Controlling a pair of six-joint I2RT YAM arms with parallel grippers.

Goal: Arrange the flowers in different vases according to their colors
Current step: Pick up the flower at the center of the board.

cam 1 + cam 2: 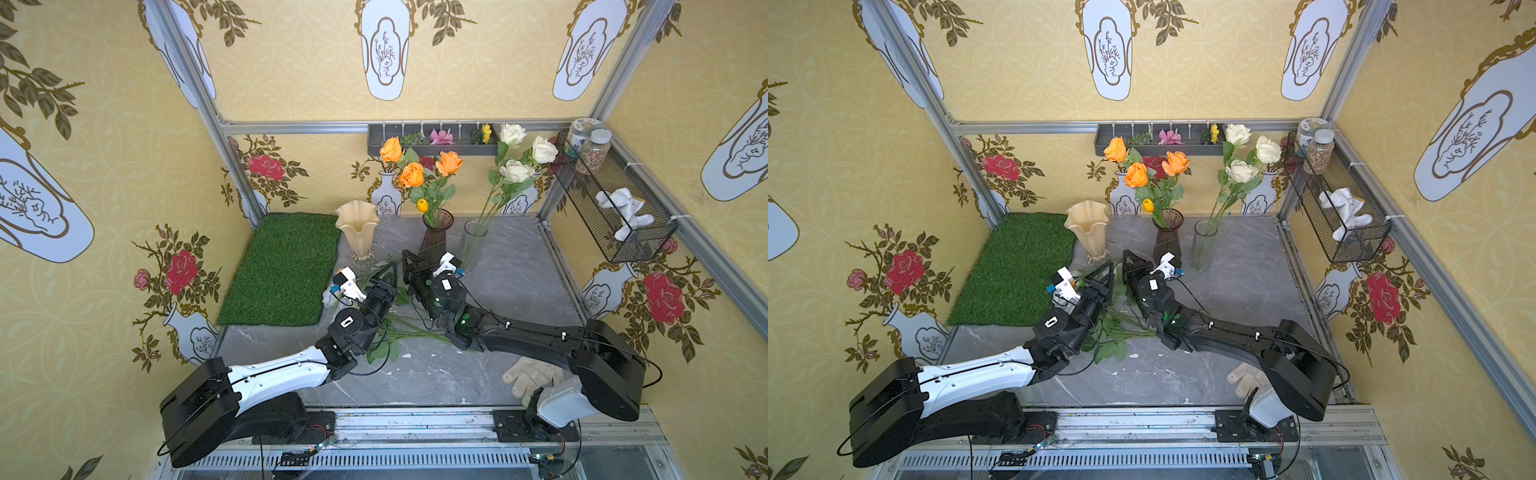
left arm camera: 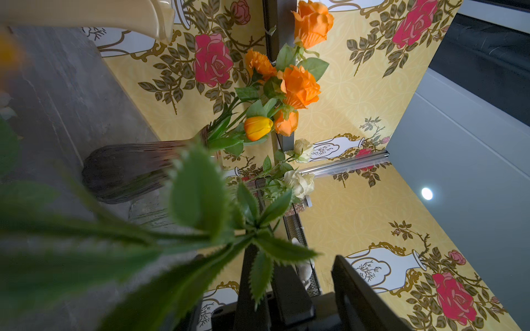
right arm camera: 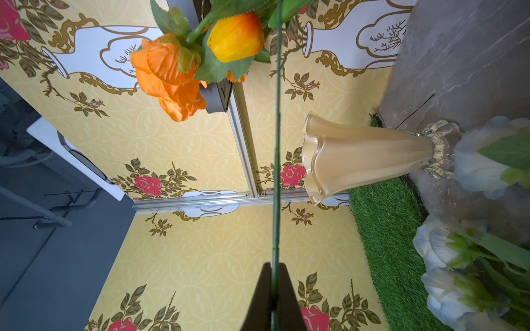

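Flowers look roughly two-thirds sorted. Orange roses and a yellow tulip stand in the purple vase. Cream roses lean in the cylinder just to that vase's right. The cream vase, just to its left, holds nothing. What seems left is the pale roses and an orange flower, which lie on the bench in front of and left of the purple vase, by the cream vase's foot, with loose leaves spread under both arms. The right end effector, close in front of the purple vase's base, is pinched tight on a thin stem; its bloom is out of view, so I cannot tell which flower it belongs to. The left end effector, further left of that vase, has its jaws wide apart among the leaves, and whether they touch anything I cannot tell. The purple vase is dark ribbed glass, waisted with a flared mouth. The cylinder is clear and straight-walled. The cream vase is glossy, milky amber, with a ruffled rim and a knobbly clear foot. Petals look like soft fabric, the leaves are saw-edged plastic, the stem is wiry, and the bench is grey and marble-veined.
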